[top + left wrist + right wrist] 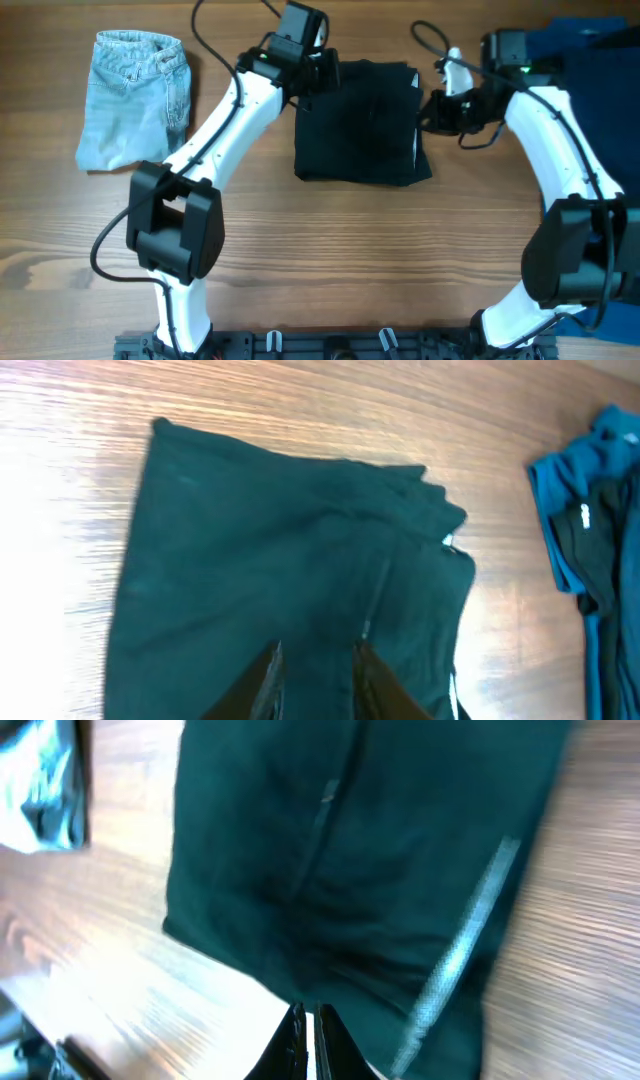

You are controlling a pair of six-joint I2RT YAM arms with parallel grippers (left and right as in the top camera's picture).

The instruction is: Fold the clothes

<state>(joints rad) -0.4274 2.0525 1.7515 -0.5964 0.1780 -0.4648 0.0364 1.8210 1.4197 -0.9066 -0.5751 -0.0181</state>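
Note:
The black garment [360, 120] of the clothes lies folded into a rough rectangle at the middle back of the table, with a whitish strip [470, 935] along one edge. My left gripper [322, 72] hovers at its back left corner. In the left wrist view the left gripper [317, 647] has its jaws a little apart over the flat black fabric [290, 550]. My right gripper [432, 110] sits at the garment's right edge. In the right wrist view the right gripper [308, 1012] is shut, with nothing seen between its jaws, just off the black cloth [360, 850].
A light-blue denim piece [135, 95] lies at the back left. A dark blue garment [590, 50] is heaped at the back right, also seen as the blue heap [590, 530]. Cables trail behind both arms. Bare wood [330, 250] spreads in front.

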